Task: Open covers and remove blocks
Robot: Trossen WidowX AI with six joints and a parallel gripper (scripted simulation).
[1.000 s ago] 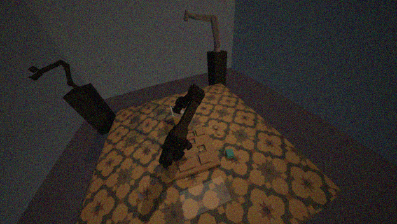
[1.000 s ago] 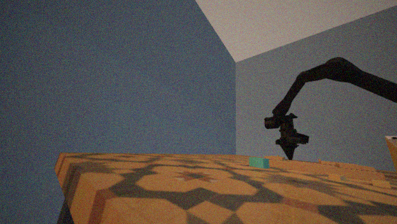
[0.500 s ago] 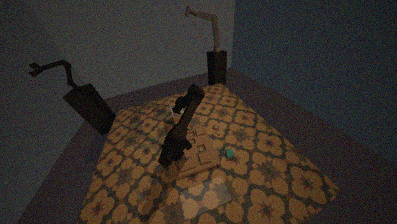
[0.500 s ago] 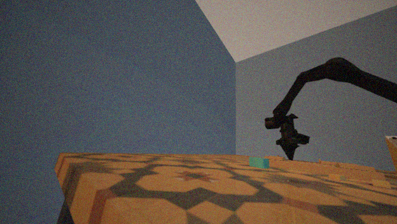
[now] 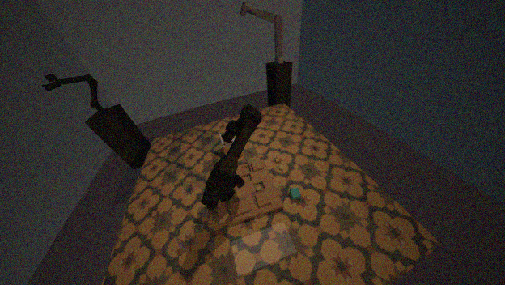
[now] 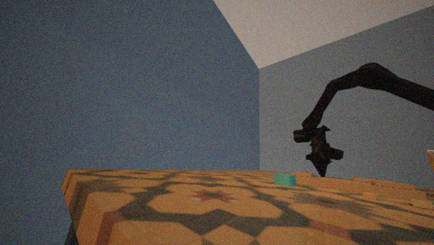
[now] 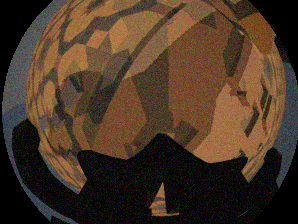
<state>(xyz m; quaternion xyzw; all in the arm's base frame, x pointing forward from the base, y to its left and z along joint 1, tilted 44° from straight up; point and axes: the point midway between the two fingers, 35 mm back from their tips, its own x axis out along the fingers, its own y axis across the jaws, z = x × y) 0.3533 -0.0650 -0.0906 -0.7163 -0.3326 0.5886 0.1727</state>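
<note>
"Puzzle board [image 5: 252, 215] [image 6: 386, 188] [image 7: 225, 120], center stage: where does it lie?" asks the picture editor.

"On the flower-patterned table [image 5: 348, 182] [image 6: 215, 217] [image 7: 120, 35], near its middle in the top view," the photographer replies. "Farthest left, a dark arm [image 5: 94, 91] stands on a dark pedestal [image 5: 121, 135] off the table's edge."

"And next, moving right?"

"The working black arm [image 5: 243, 139] [image 6: 375, 76] reaches across the board's left part, its gripper [image 5: 223, 198] [image 6: 324, 174] [image 7: 160, 137] pointing down, low at the board. Its fingers are clenched together, with nothing between them. Whether the tips touch wood, I cannot tell."

"What does the board itself show?"

"Tan wood, raised panels and angular recesses, with a small square opening right of the arm. The arm hides part of it, and the gloom keeps me from saying which covers are open."

"Continue right."

"A pale, see-through rectangle [image 5: 265, 248] shows on the patterned surface in front of the board. Behind, past the table's far corner, a lighter arm [image 5: 278, 38] rises from another dark pedestal [image 5: 279, 82]. Farthest right of the small things, a teal block [image 5: 294, 193] [image 6: 285, 179] rests on the table, just beside the board and apart from it."
</note>
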